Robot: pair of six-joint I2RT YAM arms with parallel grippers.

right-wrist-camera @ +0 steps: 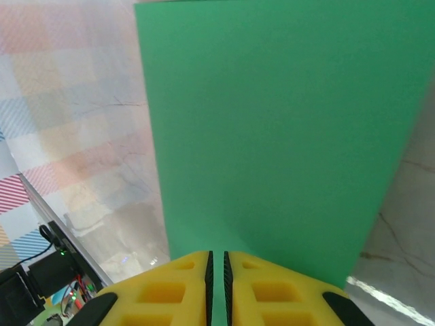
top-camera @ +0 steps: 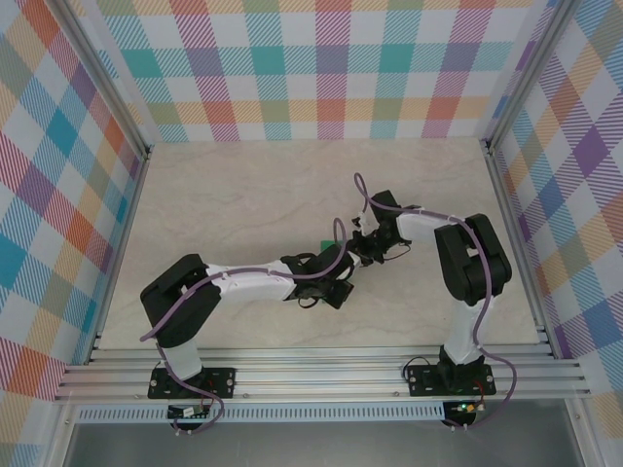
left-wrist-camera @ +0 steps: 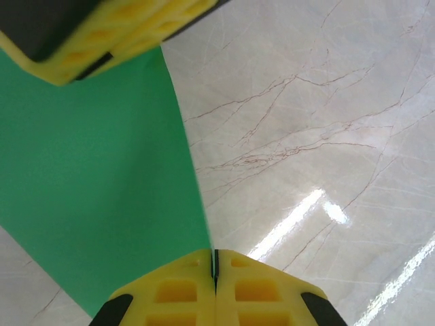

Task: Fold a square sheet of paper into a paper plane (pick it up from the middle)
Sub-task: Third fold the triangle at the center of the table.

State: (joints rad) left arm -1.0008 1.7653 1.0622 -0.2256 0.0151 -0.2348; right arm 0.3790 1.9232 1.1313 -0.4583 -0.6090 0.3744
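The sheet of paper (right-wrist-camera: 272, 122) is held by both arms over the middle of the table (top-camera: 243, 195). From above, only a small green patch (top-camera: 329, 243) can be made out where the two wrists meet. In the right wrist view the right gripper (right-wrist-camera: 217, 285) is seen nearly closed, with the near edge of the sheet pinched in the thin slot between its yellow pads. From there the sheet rises flat and smooth.

In the left wrist view the left gripper (left-wrist-camera: 215, 282) is pressed together on the sheet (left-wrist-camera: 102, 190) at one edge. A finger of the right gripper (left-wrist-camera: 95, 30) is seen at the far end of the same sheet. The paper appears to be lifted clear of the marble top rather than lying on it, though the gap beneath cannot be judged exactly.

As for progress, the pick-up can be taken as done, and a two-handed hold has been set up. No crease, turned corner or doubled layer is visible in any view, so the sheet is judged to be unfolded. The folding itself is all left to do: the centre crease, the pointed nose and the wings, none of which has been begun
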